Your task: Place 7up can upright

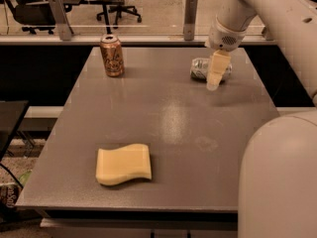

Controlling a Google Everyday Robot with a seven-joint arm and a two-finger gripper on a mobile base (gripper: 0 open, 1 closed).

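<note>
The 7up can, silvery with green print, lies on its side at the far right of the grey table. My gripper hangs from the white arm directly over and in front of the can, its pale fingers pointing down and covering the can's right part. The brown-orange can stands upright at the far left of the table.
A yellow sponge lies near the table's front left. A glass partition with posts runs behind the far edge. The robot's white body fills the lower right. Office chairs stand beyond the partition.
</note>
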